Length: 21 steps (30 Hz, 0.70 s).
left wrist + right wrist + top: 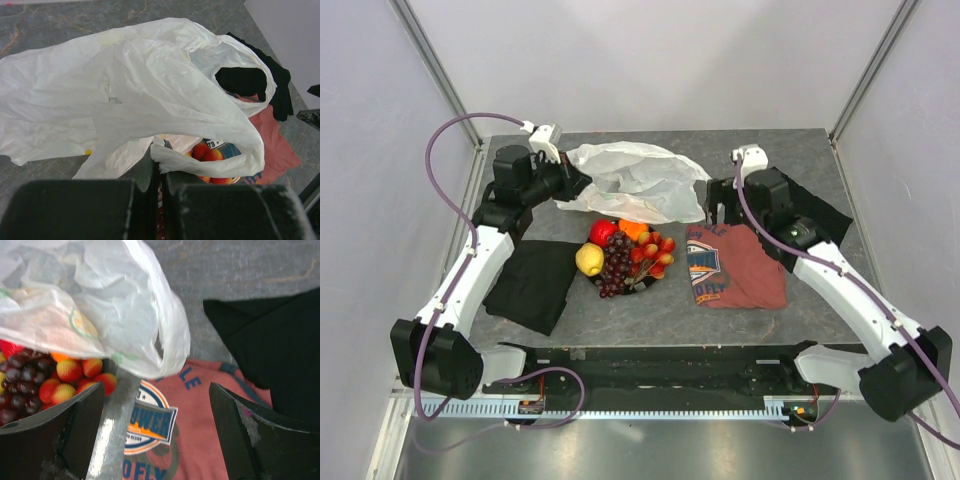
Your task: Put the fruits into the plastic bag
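Currently left gripper [159,170] pinches plastic bag [150,85] overlapping fruits [630,255]; right gripper [156,390] wide over shirt [190,450].

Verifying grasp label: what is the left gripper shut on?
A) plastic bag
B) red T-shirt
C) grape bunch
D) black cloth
A: in the left wrist view the left gripper is closed, with a fold of the plastic bag pinched between its fingers.

left gripper [160,167] closed, right gripper [156,392] agape
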Tool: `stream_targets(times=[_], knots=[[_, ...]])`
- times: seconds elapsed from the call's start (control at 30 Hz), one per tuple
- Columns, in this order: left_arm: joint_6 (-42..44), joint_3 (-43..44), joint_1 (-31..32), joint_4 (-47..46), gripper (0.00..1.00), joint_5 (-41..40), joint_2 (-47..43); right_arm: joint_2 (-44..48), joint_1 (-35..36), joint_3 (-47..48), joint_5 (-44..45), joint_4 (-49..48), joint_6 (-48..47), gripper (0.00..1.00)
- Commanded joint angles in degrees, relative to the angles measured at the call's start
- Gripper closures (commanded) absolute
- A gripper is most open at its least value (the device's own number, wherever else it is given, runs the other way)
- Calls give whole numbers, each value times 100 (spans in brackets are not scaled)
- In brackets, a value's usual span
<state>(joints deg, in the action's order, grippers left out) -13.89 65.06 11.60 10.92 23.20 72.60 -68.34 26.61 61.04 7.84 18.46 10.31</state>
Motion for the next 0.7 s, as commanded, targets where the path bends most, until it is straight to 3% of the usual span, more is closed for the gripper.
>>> stream_targets(times=[0.0,0.4,0.67], knots=[[-9,-2,-8,86,98,88,-79,399,81,-723,-124,-386,314,7],[62,33,-17,227,99,44,-9,1778,433,-1454,-704,-1466,596,7],[53,69,-17,288,99,70,0,1640,748,-1428,-714,-1248,384,11]])
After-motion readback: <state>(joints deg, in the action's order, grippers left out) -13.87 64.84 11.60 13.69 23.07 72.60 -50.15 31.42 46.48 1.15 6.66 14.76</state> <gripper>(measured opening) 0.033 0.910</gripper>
